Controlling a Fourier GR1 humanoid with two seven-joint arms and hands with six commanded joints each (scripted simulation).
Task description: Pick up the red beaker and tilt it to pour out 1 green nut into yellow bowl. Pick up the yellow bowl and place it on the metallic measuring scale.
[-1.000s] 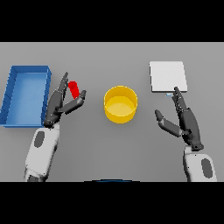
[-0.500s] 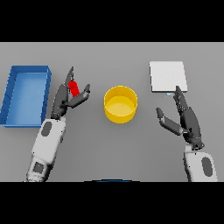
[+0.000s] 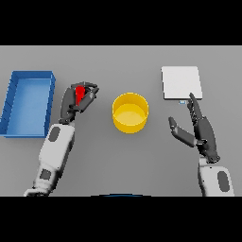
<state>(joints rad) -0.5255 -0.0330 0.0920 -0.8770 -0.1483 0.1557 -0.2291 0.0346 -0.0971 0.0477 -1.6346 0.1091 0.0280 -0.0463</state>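
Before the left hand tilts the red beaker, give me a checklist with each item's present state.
1. Left hand curled round the red beaker: ok.
2. Beaker over the yellow bowl: not ok, it is off to the bowl's left, with bare table between them.
3. Green nut inside the beaker: cannot tell, hidden by the fingers.
4. Bowl upright and holding nothing visible: ok.
5. Metallic measuring scale top free of objects: ok.
6. Right hand away from the bowl, fingers straight: ok.
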